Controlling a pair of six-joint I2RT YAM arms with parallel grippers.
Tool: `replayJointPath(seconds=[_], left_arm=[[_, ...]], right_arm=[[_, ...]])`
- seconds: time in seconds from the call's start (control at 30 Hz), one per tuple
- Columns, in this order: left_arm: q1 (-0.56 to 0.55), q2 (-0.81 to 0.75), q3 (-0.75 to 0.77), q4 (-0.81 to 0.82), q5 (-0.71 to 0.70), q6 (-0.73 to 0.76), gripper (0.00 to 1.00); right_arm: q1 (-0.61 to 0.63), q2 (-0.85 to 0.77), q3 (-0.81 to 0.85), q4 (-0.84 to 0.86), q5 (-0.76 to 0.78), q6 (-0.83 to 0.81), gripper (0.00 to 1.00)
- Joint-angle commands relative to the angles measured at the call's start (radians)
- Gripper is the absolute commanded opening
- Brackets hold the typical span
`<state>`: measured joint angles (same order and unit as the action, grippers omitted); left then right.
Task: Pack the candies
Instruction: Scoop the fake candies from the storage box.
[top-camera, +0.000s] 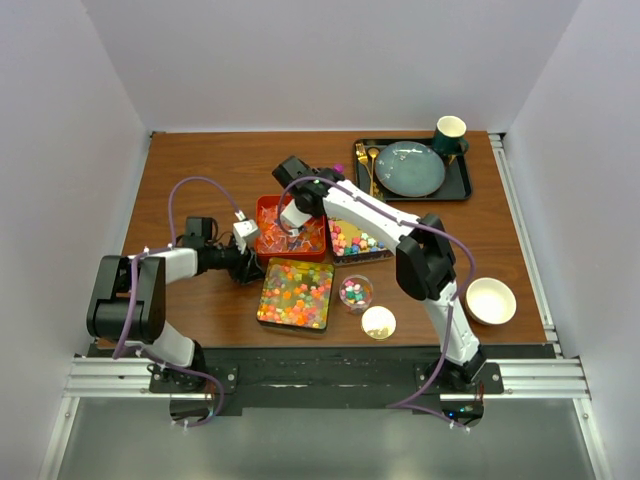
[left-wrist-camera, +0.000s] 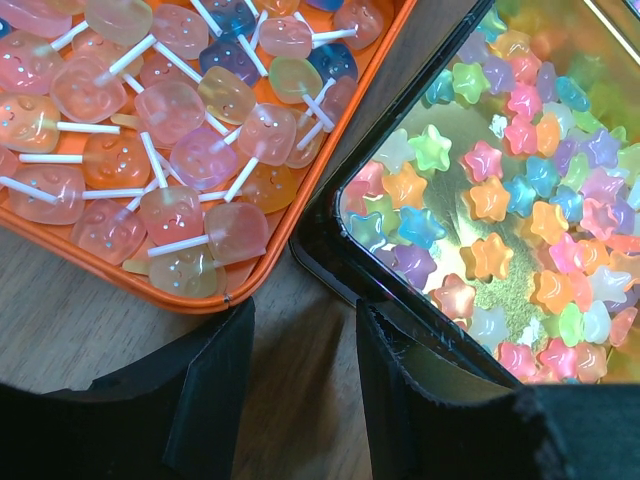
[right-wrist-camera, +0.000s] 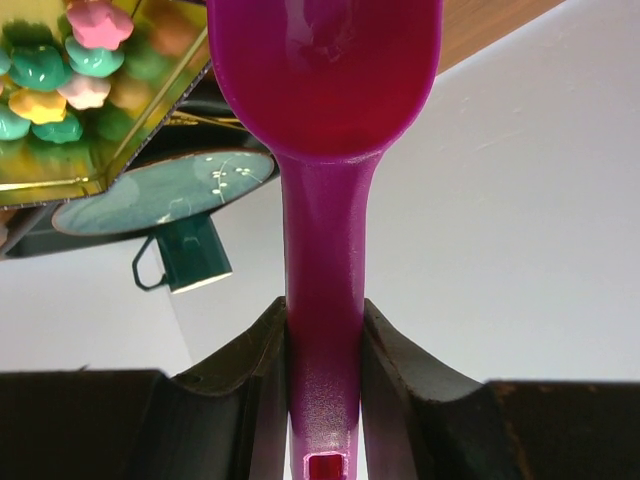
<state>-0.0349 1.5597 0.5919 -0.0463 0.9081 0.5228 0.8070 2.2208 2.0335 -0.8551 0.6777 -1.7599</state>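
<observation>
Pastel star candies (left-wrist-camera: 520, 200) fill a black tin (top-camera: 295, 293). More coloured candies (top-camera: 355, 241) lie in a second tin, seen at the upper left of the right wrist view (right-wrist-camera: 60, 70). A small clear cup (top-camera: 355, 292) holds some candies. My left gripper (left-wrist-camera: 305, 320) is open and empty, low over bare wood between the orange tray and the star tin; in the top view (top-camera: 252, 268) it is at that tin's left corner. My right gripper (right-wrist-camera: 325, 315) is shut on the handle of a magenta scoop (right-wrist-camera: 325, 150), held up over the trays (top-camera: 322, 183). The scoop bowl looks empty.
An orange tray (left-wrist-camera: 230, 290) of lollipops (left-wrist-camera: 170, 110) sits behind the star tin. A black tray (top-camera: 460, 190) at the back right carries a teal plate (top-camera: 410, 168), a green cup (top-camera: 450, 133) and gold cutlery. A small bowl (top-camera: 378, 321) and a white bowl (top-camera: 491, 300) stand front right.
</observation>
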Motion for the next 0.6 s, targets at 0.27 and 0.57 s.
replayJointPath(seconds=[0.27,0.57], left_arm=[[0.001,0.022,0.013,0.067,0.04,-0.023,0.5],[0.004,0.059,0.025,0.14,0.049,-0.092,0.49]], right_arm=[[0.006,-0.052,-0.042,-0.145,0.031,-0.036,0.0],[0.008,-0.007,0.004,-0.326,0.006,0.134,0.0]])
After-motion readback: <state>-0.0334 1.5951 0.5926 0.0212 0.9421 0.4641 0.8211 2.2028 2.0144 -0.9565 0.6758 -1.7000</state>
